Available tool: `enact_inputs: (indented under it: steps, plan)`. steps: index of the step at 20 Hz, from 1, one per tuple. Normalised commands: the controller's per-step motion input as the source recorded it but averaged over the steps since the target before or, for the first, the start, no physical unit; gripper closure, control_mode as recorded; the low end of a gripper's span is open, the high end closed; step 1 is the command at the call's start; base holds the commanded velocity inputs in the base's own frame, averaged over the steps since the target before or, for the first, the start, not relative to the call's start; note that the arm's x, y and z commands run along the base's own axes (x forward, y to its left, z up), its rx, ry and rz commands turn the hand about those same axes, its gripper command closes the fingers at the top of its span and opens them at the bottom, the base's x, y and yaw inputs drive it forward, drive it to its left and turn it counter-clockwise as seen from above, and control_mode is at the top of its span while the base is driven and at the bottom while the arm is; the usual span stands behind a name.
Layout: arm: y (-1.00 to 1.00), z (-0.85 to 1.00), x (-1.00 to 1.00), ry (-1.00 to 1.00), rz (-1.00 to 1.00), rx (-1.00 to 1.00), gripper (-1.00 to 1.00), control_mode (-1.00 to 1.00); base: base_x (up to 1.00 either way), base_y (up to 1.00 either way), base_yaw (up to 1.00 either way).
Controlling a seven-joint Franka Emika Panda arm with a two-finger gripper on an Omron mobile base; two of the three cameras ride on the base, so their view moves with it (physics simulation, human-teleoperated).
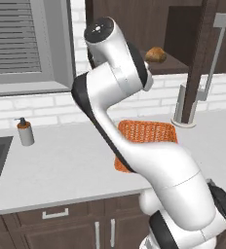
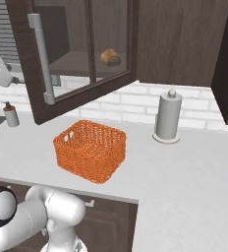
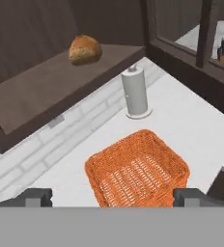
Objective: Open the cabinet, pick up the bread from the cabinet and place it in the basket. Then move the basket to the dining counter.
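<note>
While the glass door stands swung out, step 1 looks done.
Cabinet (image 2: 81, 54): open, shelf exposed.
Bread (image 3: 85, 48): on the shelf, not yet picked.
Basket (image 3: 138, 173): empty on the desk (image 2: 185, 177), below the shelf, near the paper-towel holder (image 3: 135, 91).
Pincer (image 3: 112, 198): spread wide, pinching nothing, above the basket.
Left: grasp bread, drop in basket, carry basket to dining counter.

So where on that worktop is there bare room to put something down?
Between the soap bottle and the basket lies a wide bare stretch. Right of the paper-towel holder the counter runs free too. The basket-to-holder gap is narrower.
</note>
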Motion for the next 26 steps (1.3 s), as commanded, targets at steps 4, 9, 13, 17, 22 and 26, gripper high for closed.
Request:
enact_inputs:
  steps: [4, 9, 13, 17, 22, 26]
  plan:
    - [-0.05, -0.11, 0.74, -0.48, -0.49, 0.15, -1.0, -1.0, 0.0, 0.0, 0.0]
    - [-0.21, -0.03, 0.08, -0.53, -0.29, 0.29, -1.0, -1.0, 0.0, 0.0, 0.0]
    - [-0.12, 0.01, 0.05, -0.61, -0.44, 0.18, -1.0, -1.0, 0.0, 0.0, 0.0]
    - [-0.29, 0.0, 0.04, -0.44, -0.5, 0.16, -1.0, -1.0, 0.0, 0.0, 0.0]
    - [-0.08, -0.01, 0.13, -0.41, -0.63, 0.07, -1.0, -1.0, 0.0, 0.0, 0.0]
    - [-0.26, 0.02, 0.0, -0.37, -0.54, 0.15, -1.0, -1.0, 0.0, 0.0, 0.0]
